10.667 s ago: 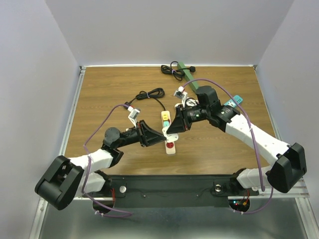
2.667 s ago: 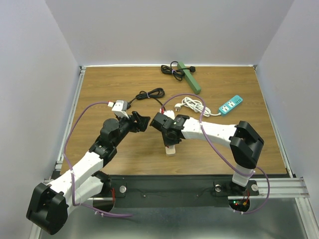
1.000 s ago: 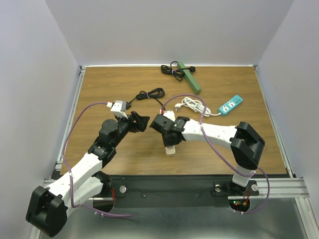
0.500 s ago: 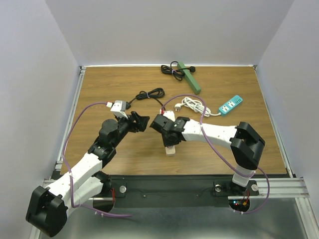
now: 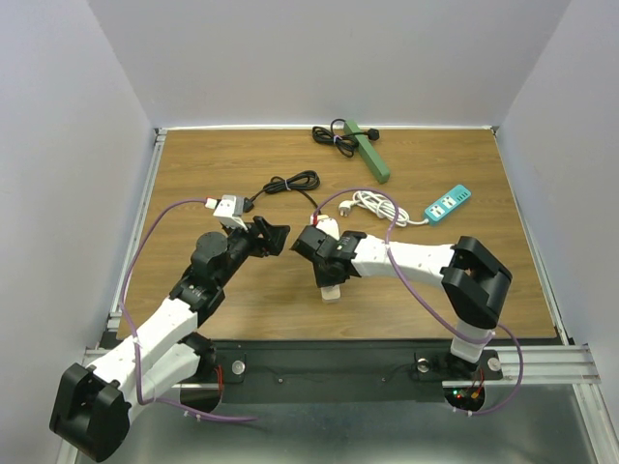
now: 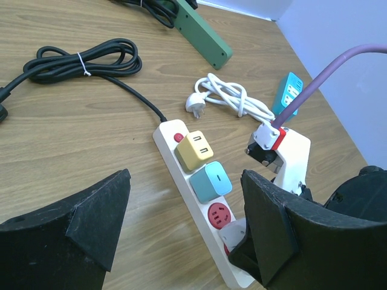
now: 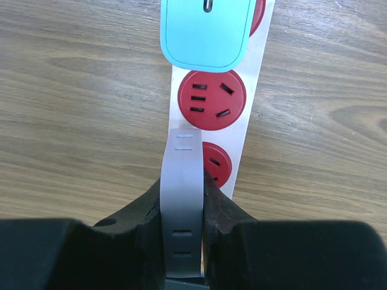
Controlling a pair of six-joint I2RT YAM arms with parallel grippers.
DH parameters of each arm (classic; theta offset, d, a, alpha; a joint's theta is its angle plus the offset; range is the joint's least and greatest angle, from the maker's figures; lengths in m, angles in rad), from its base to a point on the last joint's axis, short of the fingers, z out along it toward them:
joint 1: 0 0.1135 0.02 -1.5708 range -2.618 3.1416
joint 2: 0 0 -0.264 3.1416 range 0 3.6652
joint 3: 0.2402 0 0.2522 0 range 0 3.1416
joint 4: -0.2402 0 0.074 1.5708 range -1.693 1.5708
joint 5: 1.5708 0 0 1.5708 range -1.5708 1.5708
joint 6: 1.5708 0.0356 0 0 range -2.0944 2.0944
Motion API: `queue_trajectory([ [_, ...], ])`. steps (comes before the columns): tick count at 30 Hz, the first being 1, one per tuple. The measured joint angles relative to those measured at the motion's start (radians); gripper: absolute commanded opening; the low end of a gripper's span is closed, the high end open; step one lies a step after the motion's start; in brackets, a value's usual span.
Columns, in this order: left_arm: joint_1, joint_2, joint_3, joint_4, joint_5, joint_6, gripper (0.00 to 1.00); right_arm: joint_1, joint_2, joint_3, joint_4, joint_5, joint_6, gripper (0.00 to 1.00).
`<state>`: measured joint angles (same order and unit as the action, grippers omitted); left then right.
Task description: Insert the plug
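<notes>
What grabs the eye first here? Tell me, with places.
The right gripper, at the centre of the table, clamps a white plug just over the red sockets of a white power strip. A yellow adapter and a teal adapter sit in that strip, and the left gripper hangs open to its left.

This is a robotics lab, set up as an enclosed test cell. A wood-grain desk [image 5: 213, 164] is boxed in on three sides by plain pale walls [image 5: 319, 58], and an aluminium rail [image 5: 142, 222] frames its edge. Two white-and-black robot arms, the left arm [image 5: 164, 324] and the right arm [image 5: 416, 259], are bolted to a black base plate [image 5: 329, 367] at the near edge. A purple cable [image 5: 145, 261] loops openly along the left arm. Small status lights [image 5: 459, 394] glow below the base. Laid out on the desk like test props are a white power strip [image 5: 331, 292], a green power strip [image 5: 368, 152], a teal power strip [image 5: 447, 205] and a tied black cord [image 5: 290, 182].
</notes>
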<state>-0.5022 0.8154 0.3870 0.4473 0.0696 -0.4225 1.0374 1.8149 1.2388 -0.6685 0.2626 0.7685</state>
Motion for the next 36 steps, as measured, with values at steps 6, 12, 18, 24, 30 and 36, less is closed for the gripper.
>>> queue_trajectory([
  [6, 0.000, -0.001, 0.000, 0.000, -0.001, 0.000, 0.85, 0.000, -0.003, -0.003, 0.005, 0.002, 0.000, 0.03],
  [12, 0.000, 0.013, 0.005, -0.023, -0.017, 0.000, 0.85, 0.000, -0.009, 0.008, 0.003, 0.003, 0.000, 0.38],
  [18, 0.000, 0.016, 0.021, -0.052, -0.028, 0.000, 0.85, 0.000, -0.027, 0.015, 0.030, 0.012, -0.012, 0.64],
  [24, 0.000, 0.016, 0.049, -0.071, -0.043, 0.000, 0.86, -0.010, -0.056, 0.015, 0.023, 0.023, -0.030, 0.84],
  [30, 0.000, 0.011, 0.080, -0.135, -0.085, 0.000, 0.88, -0.056, -0.162, 0.007, 0.025, 0.050, -0.062, 0.93],
  [36, 0.001, 0.000, 0.127, -0.210, -0.140, 0.002, 0.89, -0.192, -0.285, -0.057, 0.028, 0.097, -0.137, 1.00],
])
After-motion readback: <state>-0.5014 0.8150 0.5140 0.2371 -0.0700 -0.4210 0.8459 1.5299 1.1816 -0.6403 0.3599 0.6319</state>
